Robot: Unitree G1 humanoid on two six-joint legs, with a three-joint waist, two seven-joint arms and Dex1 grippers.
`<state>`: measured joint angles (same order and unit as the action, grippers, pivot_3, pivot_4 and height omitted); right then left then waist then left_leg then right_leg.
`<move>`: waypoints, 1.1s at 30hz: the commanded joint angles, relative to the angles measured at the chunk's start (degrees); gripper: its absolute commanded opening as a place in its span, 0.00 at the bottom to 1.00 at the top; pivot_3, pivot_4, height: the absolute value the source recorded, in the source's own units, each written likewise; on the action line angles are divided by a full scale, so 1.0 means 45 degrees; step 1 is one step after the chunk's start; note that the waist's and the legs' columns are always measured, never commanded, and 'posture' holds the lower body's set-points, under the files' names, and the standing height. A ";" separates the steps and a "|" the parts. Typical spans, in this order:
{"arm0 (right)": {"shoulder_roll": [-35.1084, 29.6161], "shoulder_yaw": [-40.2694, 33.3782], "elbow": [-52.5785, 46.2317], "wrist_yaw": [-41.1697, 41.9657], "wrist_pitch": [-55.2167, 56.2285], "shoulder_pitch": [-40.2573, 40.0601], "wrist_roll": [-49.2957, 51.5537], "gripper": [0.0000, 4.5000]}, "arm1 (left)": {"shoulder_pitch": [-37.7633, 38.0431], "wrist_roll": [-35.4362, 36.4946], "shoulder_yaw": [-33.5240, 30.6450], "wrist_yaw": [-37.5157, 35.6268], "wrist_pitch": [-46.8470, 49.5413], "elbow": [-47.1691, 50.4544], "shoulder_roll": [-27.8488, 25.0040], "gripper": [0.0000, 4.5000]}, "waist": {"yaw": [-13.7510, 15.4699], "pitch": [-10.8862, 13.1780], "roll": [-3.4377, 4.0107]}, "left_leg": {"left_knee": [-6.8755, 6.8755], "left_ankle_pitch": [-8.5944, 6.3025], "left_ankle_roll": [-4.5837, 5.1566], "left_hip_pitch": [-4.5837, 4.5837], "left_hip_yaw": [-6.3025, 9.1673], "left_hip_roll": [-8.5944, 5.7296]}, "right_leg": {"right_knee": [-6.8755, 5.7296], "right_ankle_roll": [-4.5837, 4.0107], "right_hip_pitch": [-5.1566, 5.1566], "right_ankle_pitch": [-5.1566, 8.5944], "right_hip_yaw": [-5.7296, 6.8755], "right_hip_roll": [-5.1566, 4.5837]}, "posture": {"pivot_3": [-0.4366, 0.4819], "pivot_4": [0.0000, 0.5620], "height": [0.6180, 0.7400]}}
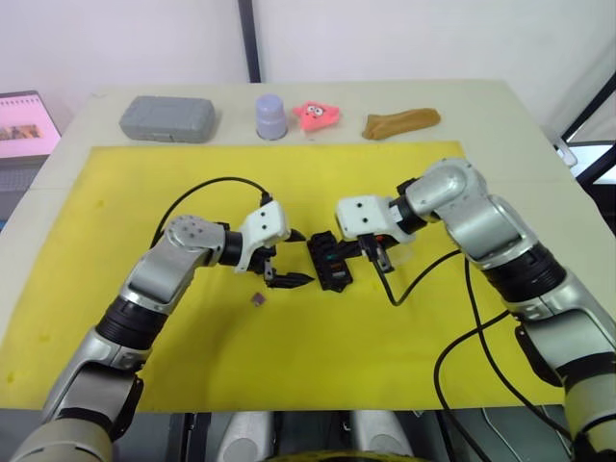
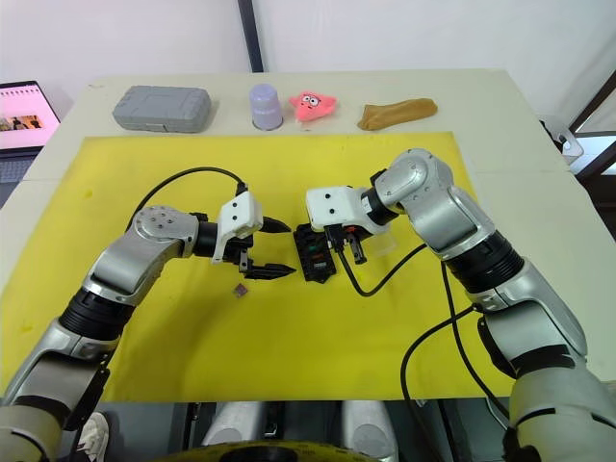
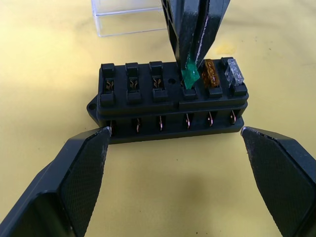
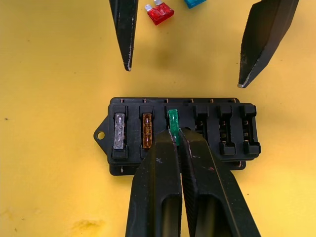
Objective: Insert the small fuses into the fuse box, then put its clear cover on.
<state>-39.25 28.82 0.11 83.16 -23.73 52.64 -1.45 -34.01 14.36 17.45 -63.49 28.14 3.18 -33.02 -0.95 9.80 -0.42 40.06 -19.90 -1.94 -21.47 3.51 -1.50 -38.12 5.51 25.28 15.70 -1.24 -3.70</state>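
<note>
On the yellow mat covering the table, the small black plastic fuse box with its slotted rows lies between the two grippers. From the head views, the right gripper comes down onto the box and the left gripper sits just beside it with its fingers spread wide apart, holding nothing; a tiny dark fuse lies on the mat nearby.

What the right gripper carries is too small to make out from the head views. The right wrist view shows its fingers pinched tight on a green blade fuse standing at the third slot, next to a grey fuse and an amber fuse already seated; three slots remain bare. Beyond the box there, a red fuse and a teal fuse lie loose.

From the left wrist view, the clear rectangular plastic cover stands on the mat behind the box.

Along the far table edge sit a grey rounded case, a lavender cup, a pink toy and a brown cloth-like lump.
</note>
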 commanded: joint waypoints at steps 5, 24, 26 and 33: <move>0.0136 0.0608 0.0532 0.0304 0.0531 0.0133 -0.0665 0.00 | -0.0057 0.0120 -0.0318 0.0057 -0.0162 0.0379 0.0063 0.99 | -0.0003 -0.0002 0.0000 | 0.0000 0.0000 0.0000 0.0005 0.0000 0.0000 | 0.0000 0.0000 -0.0006 0.0000 0.0000 0.0000 | 0.48 0.27 1.00; 0.0681 0.1237 0.0689 0.0927 0.0604 0.0467 -0.1488 0.00 | 0.0108 0.0129 -0.0391 0.0270 -0.0145 0.0605 0.0066 0.99 | -0.0053 -0.0021 -0.0003 | -0.0001 0.0004 -0.0007 0.0042 0.0004 0.0006 | -0.0008 -0.0001 -0.0038 0.0000 0.0000 0.0007 | 0.48 0.27 1.00; 0.0665 0.1218 0.0514 0.0962 0.0724 0.0462 -0.1541 0.00 | 0.0101 0.0126 -0.0392 0.0264 -0.0174 0.0585 0.0062 0.99 | -0.0048 -0.0021 -0.0004 | -0.0001 0.0004 -0.0007 0.0040 0.0004 0.0006 | -0.0007 -0.0001 -0.0037 0.0000 0.0000 0.0007 | 0.48 0.27 1.00; 0.0739 0.1189 0.0285 0.0929 0.0962 0.0571 -0.1852 0.00 | 0.0028 0.0090 -0.0371 0.0209 -0.0277 0.0491 0.0064 0.99 | -0.0047 -0.0021 -0.0004 | -0.0001 0.0004 -0.0008 0.0039 0.0004 0.0006 | -0.0007 -0.0001 -0.0036 0.0000 0.0001 0.0006 | 0.48 0.27 1.00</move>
<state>-36.56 32.00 1.72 86.85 -19.60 56.04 -8.82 -33.39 14.35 17.15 -62.35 27.98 3.64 -32.65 -1.16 9.71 -0.44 40.06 -19.88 -1.97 -21.29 3.53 -1.48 -38.15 5.51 25.12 15.70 -1.24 -3.67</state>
